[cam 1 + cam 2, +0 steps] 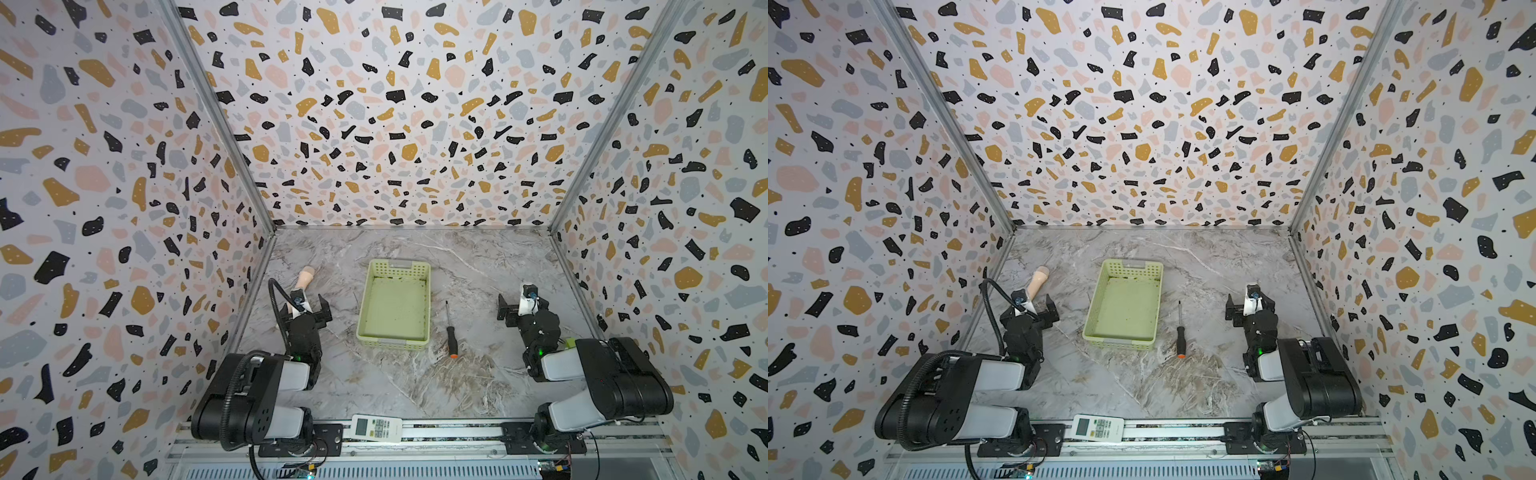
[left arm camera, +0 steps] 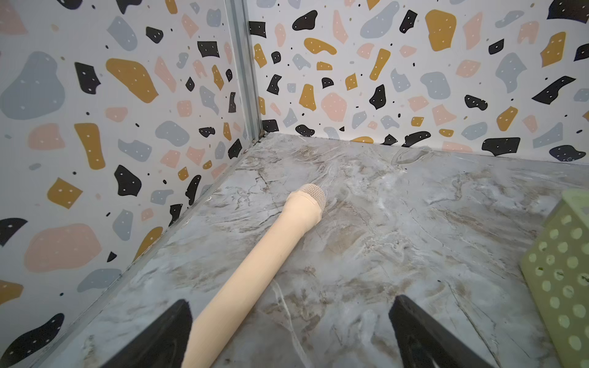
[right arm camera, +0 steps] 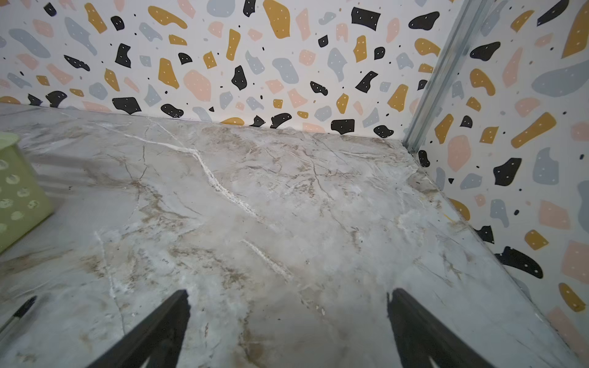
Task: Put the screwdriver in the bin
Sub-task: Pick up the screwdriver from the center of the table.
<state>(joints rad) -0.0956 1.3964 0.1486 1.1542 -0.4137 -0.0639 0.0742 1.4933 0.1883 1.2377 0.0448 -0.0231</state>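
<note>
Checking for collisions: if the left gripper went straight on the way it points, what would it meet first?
Probably the tan stick with a mesh-covered rounded end, lying on the marble table just ahead of the open left gripper; height above it is unclear.

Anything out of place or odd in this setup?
A white remote control lies on the front rail between the arm bases, off the table. The bin looks empty, with dark specks inside; the screwdriver lies flat beside it.
</note>
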